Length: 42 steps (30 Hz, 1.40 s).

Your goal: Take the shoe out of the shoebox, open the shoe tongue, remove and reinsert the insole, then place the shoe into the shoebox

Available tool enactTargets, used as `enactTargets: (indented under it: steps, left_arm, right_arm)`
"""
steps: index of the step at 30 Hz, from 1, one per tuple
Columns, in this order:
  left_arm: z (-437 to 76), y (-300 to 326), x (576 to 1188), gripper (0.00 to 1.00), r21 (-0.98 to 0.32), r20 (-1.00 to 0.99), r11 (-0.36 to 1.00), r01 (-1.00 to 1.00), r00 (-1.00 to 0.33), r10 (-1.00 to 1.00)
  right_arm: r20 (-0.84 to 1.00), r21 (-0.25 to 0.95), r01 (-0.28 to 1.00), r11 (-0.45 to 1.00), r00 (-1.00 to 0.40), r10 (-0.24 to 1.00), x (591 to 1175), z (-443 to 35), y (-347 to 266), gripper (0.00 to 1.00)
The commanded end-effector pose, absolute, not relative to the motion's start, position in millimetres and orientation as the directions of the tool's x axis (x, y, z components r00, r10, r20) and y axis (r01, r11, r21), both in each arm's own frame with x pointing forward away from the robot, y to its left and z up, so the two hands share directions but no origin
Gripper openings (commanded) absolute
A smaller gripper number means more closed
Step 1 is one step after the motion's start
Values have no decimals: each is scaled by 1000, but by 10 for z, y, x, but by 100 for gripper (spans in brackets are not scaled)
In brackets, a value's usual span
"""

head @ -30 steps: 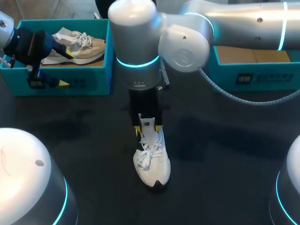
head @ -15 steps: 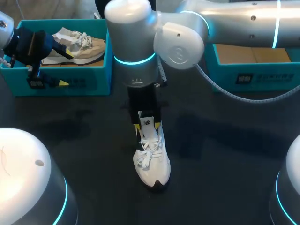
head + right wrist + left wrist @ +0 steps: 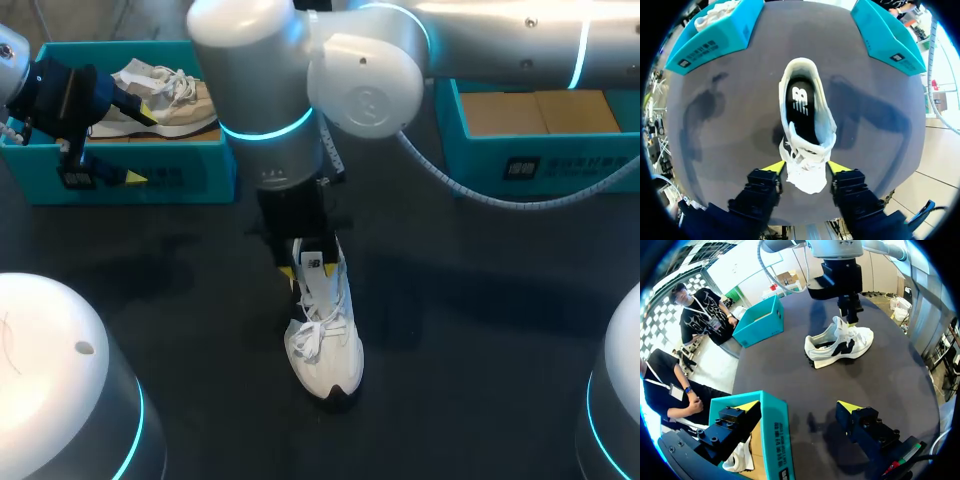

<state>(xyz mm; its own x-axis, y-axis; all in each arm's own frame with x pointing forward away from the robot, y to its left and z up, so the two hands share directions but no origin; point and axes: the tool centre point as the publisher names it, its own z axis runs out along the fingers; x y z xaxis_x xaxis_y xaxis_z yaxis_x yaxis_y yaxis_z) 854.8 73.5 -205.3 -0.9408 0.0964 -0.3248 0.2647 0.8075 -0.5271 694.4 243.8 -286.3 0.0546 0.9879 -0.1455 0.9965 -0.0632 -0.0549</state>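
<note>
Risk starts at the right gripper point(image 3: 806, 167), whose yellow tips clamp the shoe tongue point(image 3: 313, 262) from 2 sides. The white shoe point(image 3: 322, 345) stands near the middle of the table point(image 3: 480, 330), toe toward 6 o'clock and heel toward 12, with nothing holding it down. A hard pull on the tongue would likely lift or tip the whole shoe rather than open it. A weak pinch could let the tongue slip free and fold back over the insole point(image 3: 801, 107). The left gripper point(image 3: 798, 407) hangs open astride the front wall of the left shoebox point(image 3: 180, 178) at 10 o'clock, well apart from the shoe, so it cannot steady it. The right shoebox point(image 3: 540, 160) waits at 2 o'clock.
</note>
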Motion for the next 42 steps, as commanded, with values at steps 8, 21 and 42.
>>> enactTargets:
  steps: [8, 21, 42]
  left_arm:
    - [-2049, 735, 8539, 100, -525, -325, 809, 264, -941, 97]
    - [-2049, 735, 8539, 100, -525, -325, 809, 264, -941, 97]
    - [-2049, 735, 8539, 100, -525, -325, 809, 264, -941, 97]
  right_arm:
    - [-138, -59, 992, -109, 100, 985, 6878, -2952, 2282, 36]
    - [-98, -61, 997, -48, 42, 994, 7208, -3140, 2310, 25]
    - [-60, -35, 999, 2, -4, 998, 7419, -3340, 2326, 27]
